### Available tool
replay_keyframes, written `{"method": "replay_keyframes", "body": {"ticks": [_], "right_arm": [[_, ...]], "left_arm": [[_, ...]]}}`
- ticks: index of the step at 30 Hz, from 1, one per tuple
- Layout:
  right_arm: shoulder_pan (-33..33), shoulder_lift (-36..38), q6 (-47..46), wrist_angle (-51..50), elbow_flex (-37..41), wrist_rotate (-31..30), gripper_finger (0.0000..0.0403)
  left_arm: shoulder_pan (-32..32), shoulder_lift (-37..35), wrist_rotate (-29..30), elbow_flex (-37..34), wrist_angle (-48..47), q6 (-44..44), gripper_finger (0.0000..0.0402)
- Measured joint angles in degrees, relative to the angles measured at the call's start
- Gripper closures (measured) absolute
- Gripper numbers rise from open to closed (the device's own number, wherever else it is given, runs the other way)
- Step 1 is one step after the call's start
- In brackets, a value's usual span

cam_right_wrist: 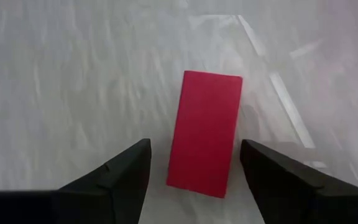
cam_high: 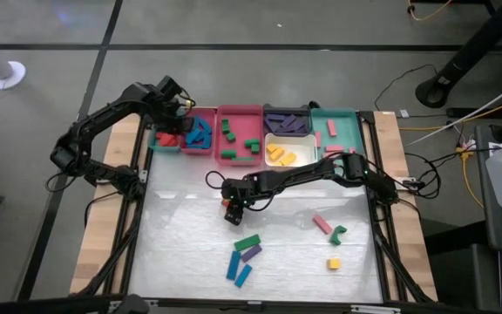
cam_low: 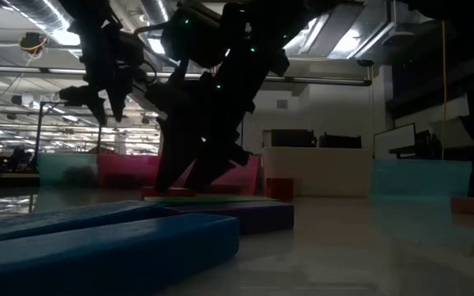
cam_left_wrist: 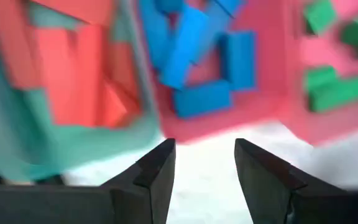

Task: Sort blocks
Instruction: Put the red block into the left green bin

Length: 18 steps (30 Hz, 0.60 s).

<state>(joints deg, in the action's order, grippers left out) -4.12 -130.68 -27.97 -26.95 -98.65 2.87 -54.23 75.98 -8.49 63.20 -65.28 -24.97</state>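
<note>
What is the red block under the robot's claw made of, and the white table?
The red block looks like painted wood or solid plastic: matte, even colour, crisp edges. I can't tell which. The table top looks like smooth, glossy white plastic or laminate, since it shows streaky reflections.

Red blocks [cam_high: 167, 139] are lying in the teal tray [cam_high: 165, 146] at the table's far left edge. Blue blocks [cam_high: 200, 132] are filling a pink tray [cam_high: 200, 149]; green blocks [cam_high: 241, 144] are sitting in another pink tray [cam_high: 239, 112]. Yellow blocks [cam_high: 279, 155] are showing in the white tray [cam_high: 303, 150]. A red block [cam_right_wrist: 205, 132] is lying on the white tabletop [cam_right_wrist: 73, 81].
</note>
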Motion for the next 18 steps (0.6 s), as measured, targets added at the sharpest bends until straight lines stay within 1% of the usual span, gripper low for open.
{"method": "replay_keyframes", "body": {"ticks": [3, 6, 8, 12, 14, 16, 18], "right_arm": [[0.0, -0.5, 0.0, -0.1, -0.1, -1.4, 0.0156], [-0.1, -0.5, 0.0, 0.0, -0.1, -2.8, 0.0177], [0.0, -0.6, 0.0, 0.5, -0.1, -3.3, 0.0207], [0.0, -0.8, -0.1, 3.3, 0.0, -3.4, 0.0282], [0.0, -0.8, -0.1, 4.6, 0.0, -3.3, 0.0285], [0.0, -0.9, -0.2, 6.4, 0.1, -3.2, 0.0285], [0.0, -0.9, -0.2, 8.8, 0.1, -1.6, 0.0285]], "left_arm": [[0.8, 0.0, -5.0, 0.0, -1.6, 0.2, 0.0257], [2.9, 0.0, -10.0, 0.0, -3.7, 1.3, 0.0264], [5.0, -0.1, -14.0, 0.0, -5.2, 1.3, 0.0268], [10.2, -0.1, -21.5, 0.0, -7.1, 1.0, 0.0271], [13.1, -0.1, -23.0, 0.0, -7.6, 1.0, 0.027], [15.8, -0.1, -23.3, 0.0, -7.8, 0.8, 0.0269], [18.1, -0.1, -23.3, 0.0, -7.7, -0.3, 0.0269]]}}
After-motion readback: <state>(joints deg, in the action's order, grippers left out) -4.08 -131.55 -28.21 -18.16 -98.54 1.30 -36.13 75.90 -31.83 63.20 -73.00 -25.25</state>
